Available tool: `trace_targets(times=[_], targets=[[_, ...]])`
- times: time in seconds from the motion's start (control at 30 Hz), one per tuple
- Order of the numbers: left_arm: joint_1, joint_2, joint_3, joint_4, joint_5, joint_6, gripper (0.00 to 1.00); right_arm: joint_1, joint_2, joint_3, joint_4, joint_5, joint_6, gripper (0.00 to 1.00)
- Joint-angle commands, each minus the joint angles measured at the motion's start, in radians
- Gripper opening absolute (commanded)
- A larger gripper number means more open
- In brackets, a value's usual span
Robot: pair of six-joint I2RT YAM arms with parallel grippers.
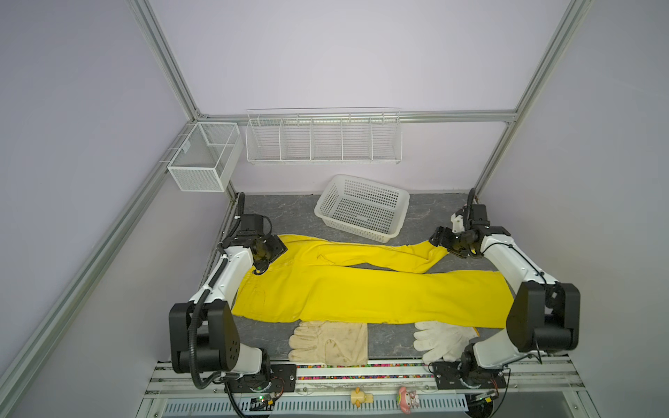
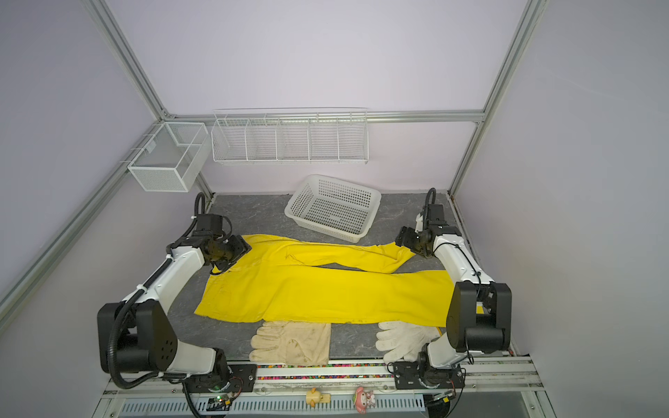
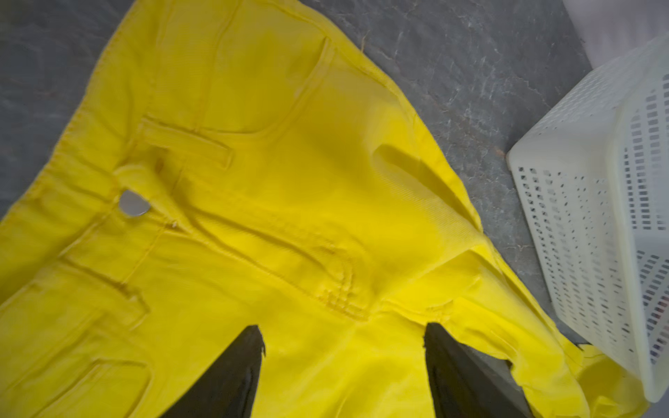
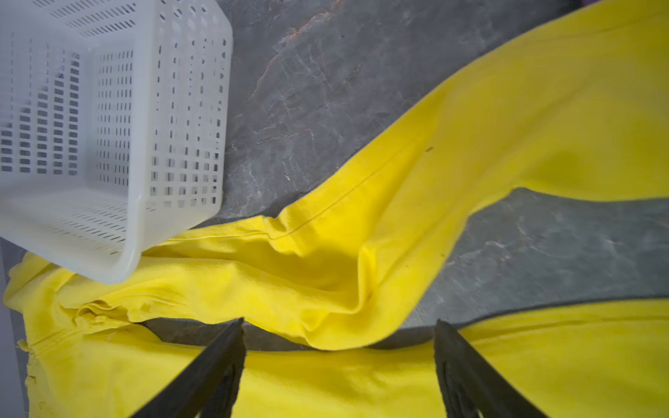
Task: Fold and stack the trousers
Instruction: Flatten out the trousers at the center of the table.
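Yellow trousers (image 1: 362,289) lay spread flat on the table (image 1: 289,210) in front of the white basket (image 1: 327,199), one leg running just beside it. The left gripper (image 3: 344,331), over the waist, and the right gripper (image 4: 340,323), over the legs, hung spread and empty. The soft, limp cloth would likely sag when lifted; the stitched waistband (image 3: 83,119) and leg hem (image 1: 436,253) looked the surest holds.

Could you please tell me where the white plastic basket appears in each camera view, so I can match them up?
In a top view: white basket at the back of the table, behind the trousers.
In a top view: basket there too, behind the far leg.
Left wrist: basket beyond the trousers' hip, grey table between.
Right wrist: basket corner meets the far leg's cloth.
Shared landmark: the yellow trousers.
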Motion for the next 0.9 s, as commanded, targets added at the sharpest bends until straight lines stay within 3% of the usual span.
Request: trace_targets(times=[0.0,0.2,0.37,0.87], targets=[[-0.016,0.089,0.064,0.119,0.079,-0.028,0.71,0.006,0.083,0.054,0.047,-0.003,-0.006,0.82],[-0.056,0.259,0.203,0.112,0.063,0.028,0.72,0.021,0.237,0.181,-0.005,0.076,-0.060,0.78],[-0.062,0.368,0.251,0.106,0.055,0.063,0.72,0.021,0.312,0.166,-0.008,0.096,-0.083,0.76],[-0.064,0.338,0.062,0.090,0.004,0.096,0.72,-0.010,0.190,-0.087,-0.009,0.156,-0.037,0.78]])
